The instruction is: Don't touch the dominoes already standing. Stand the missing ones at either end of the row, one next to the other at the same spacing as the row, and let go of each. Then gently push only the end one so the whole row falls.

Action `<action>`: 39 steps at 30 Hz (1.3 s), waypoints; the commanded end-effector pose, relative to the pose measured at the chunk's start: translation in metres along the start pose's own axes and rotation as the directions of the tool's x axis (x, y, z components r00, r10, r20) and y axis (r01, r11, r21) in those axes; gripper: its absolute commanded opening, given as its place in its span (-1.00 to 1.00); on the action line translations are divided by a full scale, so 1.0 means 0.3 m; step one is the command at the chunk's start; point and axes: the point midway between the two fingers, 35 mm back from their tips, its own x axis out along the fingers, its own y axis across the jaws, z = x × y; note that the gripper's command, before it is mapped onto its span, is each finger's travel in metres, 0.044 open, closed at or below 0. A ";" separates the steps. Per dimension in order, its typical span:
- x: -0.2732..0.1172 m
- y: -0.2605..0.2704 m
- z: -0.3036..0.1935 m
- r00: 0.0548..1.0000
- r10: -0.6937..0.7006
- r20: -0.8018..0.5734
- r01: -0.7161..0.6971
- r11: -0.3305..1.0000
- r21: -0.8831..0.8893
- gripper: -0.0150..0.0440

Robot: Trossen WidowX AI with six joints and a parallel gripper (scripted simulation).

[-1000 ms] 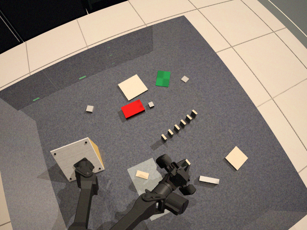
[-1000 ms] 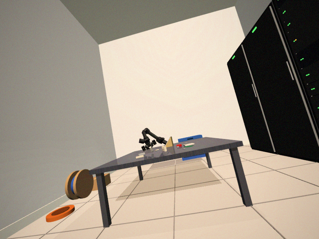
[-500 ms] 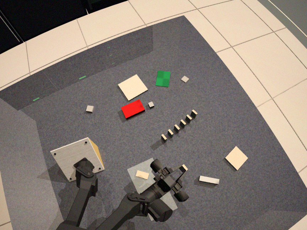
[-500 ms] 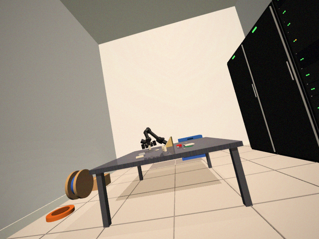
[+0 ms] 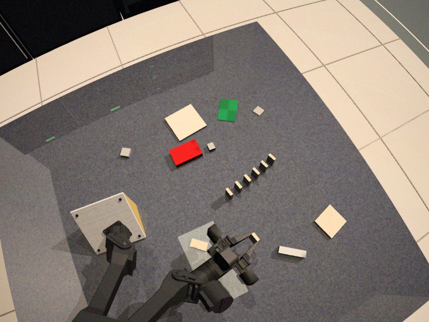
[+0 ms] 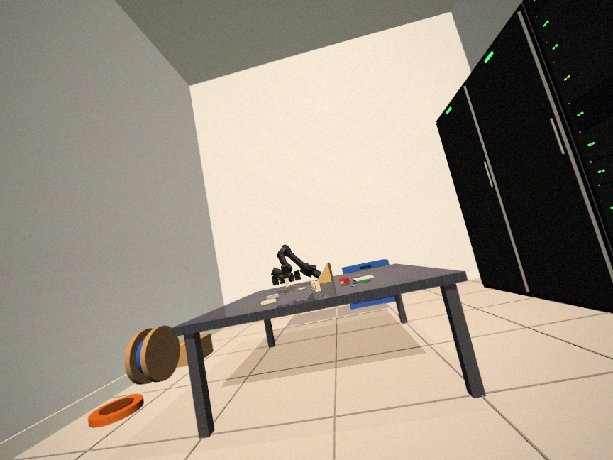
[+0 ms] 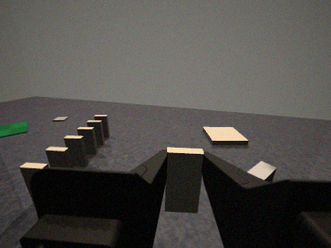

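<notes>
A row of several cream-topped dominoes stands upright on the dark mat, running diagonally from lower left to upper right. My gripper is shut on one more domino and holds it upright. It is below and to the right of the row's near end, well apart from it. Another domino lies flat on a pale patch to the left of the gripper. In the exterior view the arm is small and the fingers cannot be made out.
A white-grey bar lies just right of the gripper, and a cream tile lies beyond it. A red block, a green block, a large cream tile and small grey cubes lie behind the row. The arm's base plate is at the left.
</notes>
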 end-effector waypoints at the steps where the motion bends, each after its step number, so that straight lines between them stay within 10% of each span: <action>1: -0.001 0.000 0.003 1.000 0.000 0.006 0.000 1.000 -0.007 -0.13; 34: 0.036 0.001 -0.133 1.000 0.000 0.000 0.000 1.000 -0.002 -0.13; 39: 0.036 0.001 -0.133 1.000 0.000 0.000 0.000 1.000 -0.002 0.32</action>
